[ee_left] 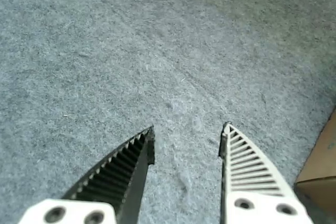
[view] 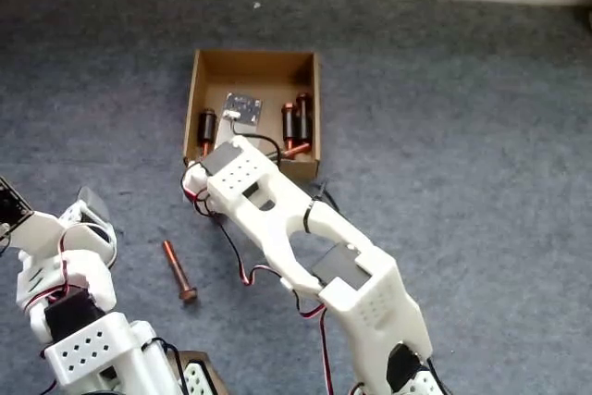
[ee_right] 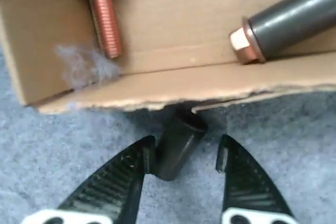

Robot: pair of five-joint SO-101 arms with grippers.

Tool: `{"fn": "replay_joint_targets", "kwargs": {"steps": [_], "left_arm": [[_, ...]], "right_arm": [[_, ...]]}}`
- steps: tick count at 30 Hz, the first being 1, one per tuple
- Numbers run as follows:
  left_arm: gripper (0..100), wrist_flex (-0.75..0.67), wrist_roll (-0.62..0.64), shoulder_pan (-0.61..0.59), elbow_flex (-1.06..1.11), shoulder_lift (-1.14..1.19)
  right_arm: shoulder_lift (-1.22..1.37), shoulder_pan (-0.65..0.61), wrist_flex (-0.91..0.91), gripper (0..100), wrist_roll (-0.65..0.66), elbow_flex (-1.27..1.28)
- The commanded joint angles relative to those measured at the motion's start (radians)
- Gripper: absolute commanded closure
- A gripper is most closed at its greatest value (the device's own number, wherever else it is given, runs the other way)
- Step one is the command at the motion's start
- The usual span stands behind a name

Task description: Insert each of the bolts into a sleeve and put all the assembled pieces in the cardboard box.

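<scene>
Sleeve: a short, dark, matte tube (ee_right: 177, 148) with an open end. It lies on the grey carpet (view: 462, 136), its far end against the outer face of the cardboard box's near wall.
Sleeve and right gripper: the right gripper (ee_right: 186, 141) has its fingers spread, 1 on each side of the sleeve. The tube rests against 1 finger (ee_right: 126, 174), with a gap to the other, and it is not pinched.
Loose bolt: a copper-coloured bolt (view: 176, 270) lies on the carpet in the lower left of the high view. Its head points toward the bottom edge, and it sits below and left of the box, between the 2 arms.
Bolt and left gripper: the left gripper (ee_left: 189, 128) is spread wide over bare carpet and holds nothing. In the high view the left arm (view: 69, 293) sits in the lower left corner, with the bolt to its right and apart from it.
Cardboard box: an open-topped box (view: 194, 108) at upper centre of the high view.
Assembled pieces: dark sleeves with copper ends. 1 lies by the box's left wall (view: 205, 127) and 2 lie side by side by its right wall (view: 296, 119).
Right arm: the white arm (view: 305, 228) stretches from the lower right to the box's near edge.
</scene>
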Motion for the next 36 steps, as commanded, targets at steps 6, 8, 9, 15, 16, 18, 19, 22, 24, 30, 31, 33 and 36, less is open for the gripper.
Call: {"fn": "replay_joint_targets", "kwargs": {"steps": [6, 8, 9, 15, 16, 18, 19, 22, 24, 30, 31, 33, 36], "left_arm": [[78, -0.020, 0.005, -0.010, -0.005, -0.010], [78, -0.020, 0.005, -0.010, -0.005, -0.010], [78, -0.020, 0.005, -0.010, -0.005, -0.010], [78, -0.020, 0.005, -0.010, -0.005, -0.010], [78, -0.020, 0.003, -0.010, -0.005, -0.010], [78, -0.020, 0.003, -0.010, -0.005, -0.010], [78, -0.020, 0.003, -0.008, -0.005, -0.010], [78, -0.017, 0.003, -0.004, -0.005, -0.010], [78, -0.017, 0.003, -0.002, -0.005, -0.010], [77, -0.015, -0.069, 0.008, -0.031, -0.005], [78, -0.012, -0.083, 0.024, -0.047, -0.001], [78, 0.038, -0.118, 0.062, -0.084, 0.001], [78, 0.161, -0.170, 0.145, -0.168, 0.001]], "right_arm": [[0.085, -0.007, 0.004, 81.1, -0.003, -0.045], [0.111, -0.008, 0.019, 81.6, 0.021, -0.045], [0.114, -0.007, 0.036, 83.3, 0.032, -0.048], [0.065, 0.018, 0.104, 98.7, 0.120, -0.122], [0.053, 0.021, 0.122, 99.3, 0.137, -0.125], [0.015, 0.031, 0.154, 99.5, 0.157, -0.125], [-0.012, 0.033, 0.171, 99.5, 0.170, -0.125], [-0.119, 0.061, 0.223, 99.5, 0.235, -0.122], [-0.209, 0.088, 0.248, 99.5, 0.272, -0.117], [-0.432, 0.193, 0.292, 99.5, 0.362, 0.045], [-0.470, 0.217, 0.286, 99.5, 0.376, 0.096], [-0.550, 0.266, 0.278, 99.5, 0.399, 0.197], [-0.693, 0.335, 0.222, 99.5, 0.427, 0.360]]}}
